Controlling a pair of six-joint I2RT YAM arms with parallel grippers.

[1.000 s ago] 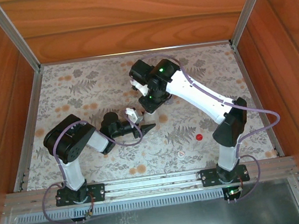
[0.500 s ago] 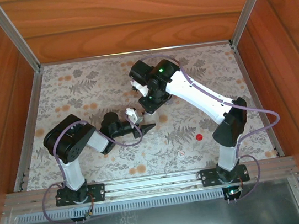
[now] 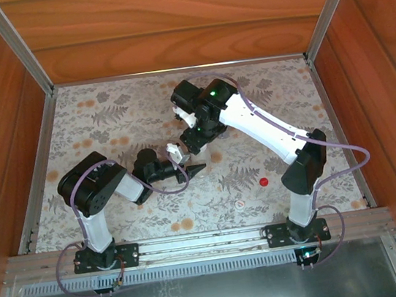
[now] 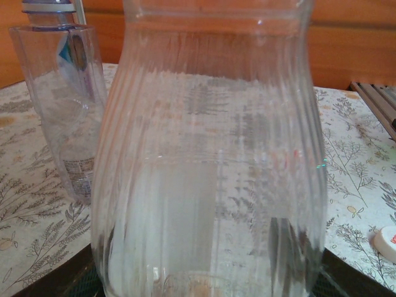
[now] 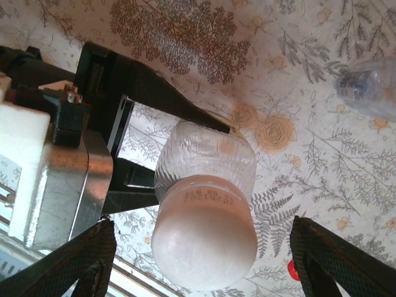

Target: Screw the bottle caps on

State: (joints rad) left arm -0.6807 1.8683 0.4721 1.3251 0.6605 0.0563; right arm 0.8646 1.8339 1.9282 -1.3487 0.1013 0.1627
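The wide clear ribbed bottle [image 4: 207,173] stands upright on the table with a white cap [image 5: 204,247] on its neck. My left gripper [image 4: 207,291] is shut on the bottle's lower body, its black fingers [image 5: 148,86] pressing both sides. My right gripper [image 5: 204,263] hovers open right over the cap, one finger on each side, neither touching it. From above, the capped bottle [image 3: 175,152] sits between the left gripper [image 3: 186,171] and the right gripper [image 3: 193,140]. The slim purple-tinted bottle [image 4: 62,105], wearing no cap, stands just behind. A red cap [image 3: 264,181] and a white cap [image 3: 240,204] lie loose.
The floral tablecloth [image 3: 106,124] covers the table, walled in by wooden panels [image 3: 166,27] and metal rails. A blurred clear bottle [image 5: 371,86] stands beyond the held one. The loose white cap [image 4: 387,243] lies to the right of the left gripper.
The right gripper has opened wider over the capped bottle. The left arm and the bottle have not moved.
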